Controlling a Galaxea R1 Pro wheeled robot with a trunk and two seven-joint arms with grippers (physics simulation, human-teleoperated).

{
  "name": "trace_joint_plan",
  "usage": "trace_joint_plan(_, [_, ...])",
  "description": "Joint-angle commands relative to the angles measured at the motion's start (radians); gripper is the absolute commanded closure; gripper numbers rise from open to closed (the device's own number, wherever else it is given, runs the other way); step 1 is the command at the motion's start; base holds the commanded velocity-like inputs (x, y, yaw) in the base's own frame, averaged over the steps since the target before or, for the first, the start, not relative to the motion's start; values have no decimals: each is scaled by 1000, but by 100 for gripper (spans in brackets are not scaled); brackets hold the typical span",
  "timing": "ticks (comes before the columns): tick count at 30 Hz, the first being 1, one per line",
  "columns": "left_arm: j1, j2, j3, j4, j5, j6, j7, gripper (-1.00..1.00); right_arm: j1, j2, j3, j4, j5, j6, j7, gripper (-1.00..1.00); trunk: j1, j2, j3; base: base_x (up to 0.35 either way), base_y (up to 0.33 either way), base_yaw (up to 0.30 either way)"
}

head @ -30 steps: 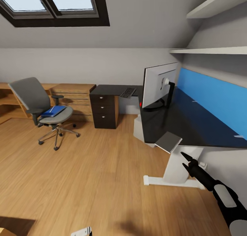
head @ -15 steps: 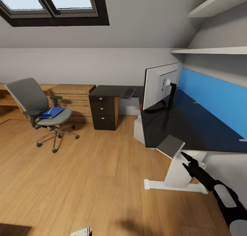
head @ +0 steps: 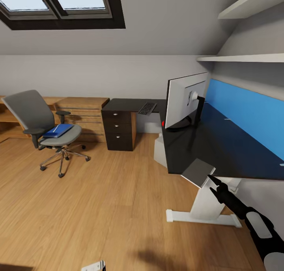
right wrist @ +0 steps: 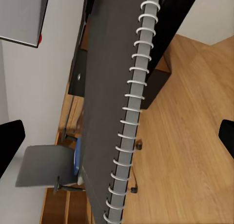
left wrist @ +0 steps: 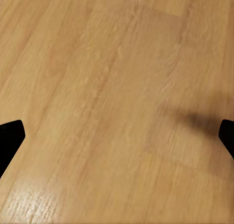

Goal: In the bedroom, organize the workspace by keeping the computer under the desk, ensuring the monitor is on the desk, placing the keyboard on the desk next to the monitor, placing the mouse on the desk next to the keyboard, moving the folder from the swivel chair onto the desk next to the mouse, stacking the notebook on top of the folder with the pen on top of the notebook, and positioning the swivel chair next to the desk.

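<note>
One dark grey notebook (head: 198, 171) overhangs the glossy black desk's (head: 221, 145) near corner, and my right wrist camera picks out its white spiral binding. My right gripper (head: 212, 185) hovers just beside it, fingers parted. My left gripper's (left wrist: 117, 138) fingertips are spread wide over wood-grain floor (left wrist: 107, 87).

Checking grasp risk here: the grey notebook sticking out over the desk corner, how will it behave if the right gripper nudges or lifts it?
The notebook overhangs the desk corner, so a nudge may tip it off. It looks thin and small, so probably light. Its spiral binding suggests the covers could swing open if it is lifted by one edge. The right gripper is just beside it.
</note>
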Motion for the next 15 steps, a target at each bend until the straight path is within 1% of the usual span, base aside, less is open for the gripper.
trace_joint_plan(1, [0,0,-2,0,10,-4,3,-100,-1,0,-2,1,-5,8,1,-100,0,0,-1,6,0,0])
trace_joint_plan(9, [0,0,-2,0,10,-4,3,-100,-1,0,-2,1,-5,7,-8,-100,0,0,-1,6,1,0])
trace_joint_plan(15, [0,0,-2,0,10,-5,3,-100,-1,0,-2,1,-5,6,-12,-100,0,0,-1,125,47,0])
